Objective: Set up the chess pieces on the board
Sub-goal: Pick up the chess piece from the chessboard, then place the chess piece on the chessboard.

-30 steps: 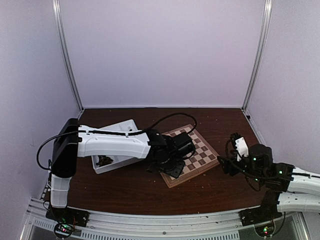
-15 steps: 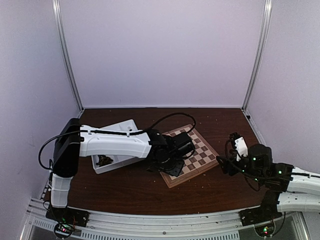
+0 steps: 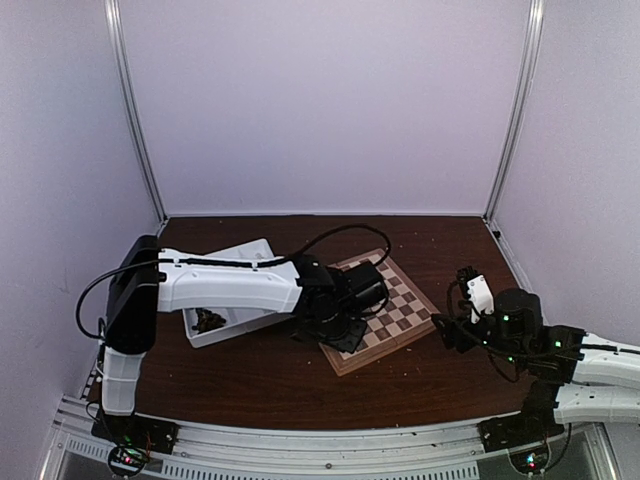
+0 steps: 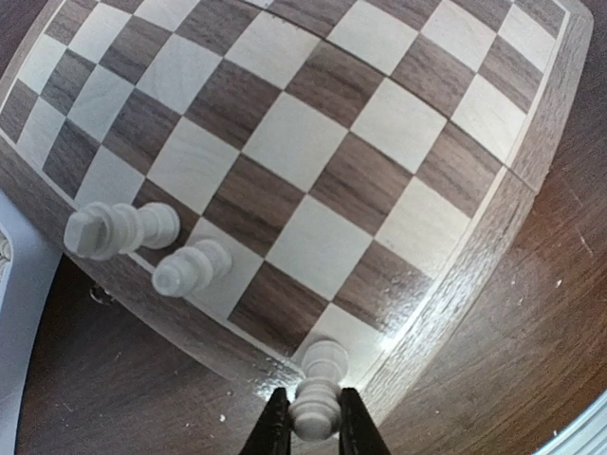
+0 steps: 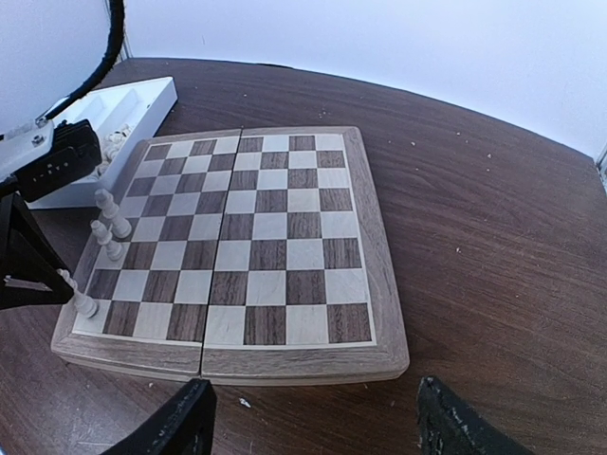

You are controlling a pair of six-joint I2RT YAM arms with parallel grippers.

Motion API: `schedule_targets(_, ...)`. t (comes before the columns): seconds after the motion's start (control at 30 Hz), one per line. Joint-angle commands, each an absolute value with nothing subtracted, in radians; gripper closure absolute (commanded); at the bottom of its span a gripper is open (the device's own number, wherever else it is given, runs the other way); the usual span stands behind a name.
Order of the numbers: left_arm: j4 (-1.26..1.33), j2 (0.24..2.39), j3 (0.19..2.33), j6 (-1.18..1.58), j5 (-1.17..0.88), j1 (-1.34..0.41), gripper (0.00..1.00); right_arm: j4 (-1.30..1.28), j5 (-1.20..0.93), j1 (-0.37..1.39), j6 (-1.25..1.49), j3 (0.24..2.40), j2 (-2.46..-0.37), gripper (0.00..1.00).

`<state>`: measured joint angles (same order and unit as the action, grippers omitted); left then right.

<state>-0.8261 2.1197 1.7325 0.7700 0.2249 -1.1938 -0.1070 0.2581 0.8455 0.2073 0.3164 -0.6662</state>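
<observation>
The board [image 4: 313, 161] fills the left wrist view. My left gripper [image 4: 306, 419] is shut on a cream-white chess piece [image 4: 320, 393] whose far end rests on the board's nearest light corner square. Two more cream pieces [image 4: 119, 230] [image 4: 193, 268] stand along the same edge row. From the right wrist the board [image 5: 256, 227] shows all three pieces [image 5: 112, 213] [image 5: 106, 240] [image 5: 81, 299] on its left edge. My right gripper [image 5: 313, 417] hangs open over bare table just short of the board's near edge, holding nothing. Seen from above, the left gripper [image 3: 345, 325] is at the board's near-left corner.
A white compartmented tray [image 3: 225, 290] with loose pieces sits left of the board, partly under the left arm; its corner [image 5: 104, 133] shows in the right wrist view. Dark wooden table [image 5: 493, 246] surrounds the board. The right gripper [image 3: 447, 325] sits right of the board.
The left gripper's jaws have closed onto the cream piece at the board's corner. Both arms have barely shifted in the top view.
</observation>
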Motion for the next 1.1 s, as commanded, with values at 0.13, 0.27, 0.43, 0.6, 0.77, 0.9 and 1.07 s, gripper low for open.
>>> schedule_targets(0.13,-0.965,1.970,1.697,0.715,0.208,-1.147,0.97,-0.092,0.261,0.841,0.200,0.319,-0.656,0.26)
schedule_targets(0.27,-0.944,1.906,1.610,0.711,0.222,-1.118,0.97,-0.095,0.264,0.840,0.199,0.318,-0.647,0.26)
schedule_targets(0.43,-0.936,1.849,1.557,0.692,0.230,-1.074,0.97,-0.098,0.264,0.841,0.201,0.310,-0.626,0.26)
schedule_targets(0.6,-0.936,1.799,1.536,0.661,0.246,-1.016,0.98,-0.094,0.259,0.841,0.200,0.311,-0.633,0.26)
schedule_targets(0.77,-0.923,1.779,1.554,0.620,0.239,-0.954,0.97,-0.091,0.252,0.841,0.198,0.315,-0.647,0.25)
schedule_targets(0.9,-0.895,1.802,1.584,0.596,0.198,-0.910,0.97,-0.091,0.249,0.841,0.198,0.314,-0.642,0.25)
schedule_targets(1.07,-0.895,1.867,1.655,0.544,0.196,-0.893,0.97,-0.091,0.246,0.841,0.198,0.309,-0.630,0.25)
